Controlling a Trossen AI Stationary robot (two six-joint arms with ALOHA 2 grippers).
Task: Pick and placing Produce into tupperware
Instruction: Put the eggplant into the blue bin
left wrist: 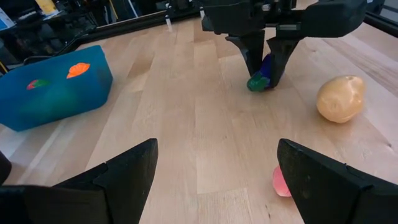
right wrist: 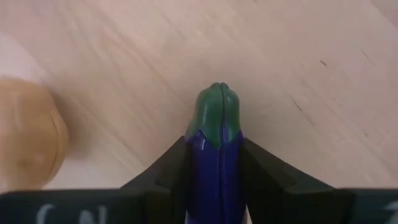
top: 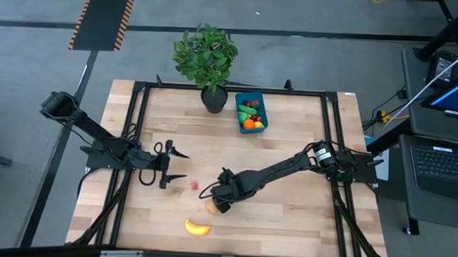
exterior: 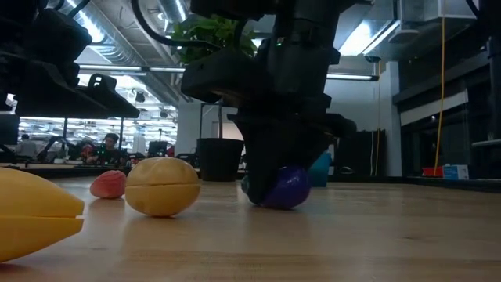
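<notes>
My right gripper [top: 220, 201] stands near the table's middle front, shut on a purple eggplant [right wrist: 214, 180] with a green cap [right wrist: 214, 115]. The low view shows the eggplant [exterior: 283, 188] under the dark fingers, down at the tabletop. A tan potato [exterior: 162, 186] lies just beside it, with a red berry [top: 194, 186] and a yellow banana [top: 197, 228] nearby. The blue tupperware [top: 252, 112] at the far middle holds several pieces of produce. My left gripper [top: 174, 165] waits open at the left, touching nothing. My right gripper pinches the eggplant's purple body [right wrist: 198, 163] between its two fingers, one on each long side, just behind the green cap. The fingers [left wrist: 254, 53] come from above, pointing steeply down. The cap end sticks out past them, and the eggplant's underside [exterior: 282, 205] is at the table.
A leafy plant in a dark pot [top: 212, 97] stands at the far edge, left of the tupperware. A black frame [top: 142, 110] runs along the table's sides. Bare wood lies between my right gripper and the tupperware.
</notes>
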